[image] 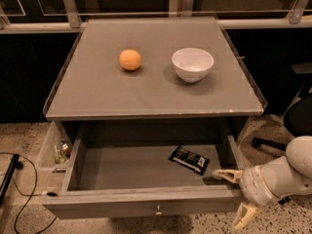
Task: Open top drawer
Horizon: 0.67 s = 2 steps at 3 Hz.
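The drawer (122,204) is sitting pulled out under the worktop's (146,94) front edge, with a packet (189,159) lying inside. The gripper (235,195) is hovering below the front right corner, fingers spread apart.

My single camera looked steeply down from in front of the cabinet (146,94), fairly near, with the top drawer (146,196) at 6 o'clock and the gripper (228,199) at 5 o'clock.

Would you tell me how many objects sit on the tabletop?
2: an orange at left, a white bowl at right. The gripper sits by the right front corner of the top drawer.
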### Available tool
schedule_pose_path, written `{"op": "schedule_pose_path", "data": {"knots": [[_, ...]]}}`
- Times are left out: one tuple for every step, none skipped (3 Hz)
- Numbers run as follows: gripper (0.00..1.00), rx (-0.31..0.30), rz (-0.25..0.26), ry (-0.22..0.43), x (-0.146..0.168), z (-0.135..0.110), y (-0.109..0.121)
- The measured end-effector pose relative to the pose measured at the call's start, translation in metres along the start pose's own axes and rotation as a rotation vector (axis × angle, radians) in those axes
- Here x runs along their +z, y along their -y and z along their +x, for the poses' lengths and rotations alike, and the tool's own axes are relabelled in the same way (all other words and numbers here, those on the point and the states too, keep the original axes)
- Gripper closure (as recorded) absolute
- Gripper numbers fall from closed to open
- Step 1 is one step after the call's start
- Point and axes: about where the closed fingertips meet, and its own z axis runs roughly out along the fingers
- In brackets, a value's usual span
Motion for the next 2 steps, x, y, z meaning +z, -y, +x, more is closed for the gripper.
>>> {"op": "schedule_pose_path", "data": {"knots": [[0.42, 0.000, 0.000, 0.000, -0.001, -0.001, 0.000], [0.65, 0.025, 0.010, -0.025, -0.021, 0.004, -0.041]]}}
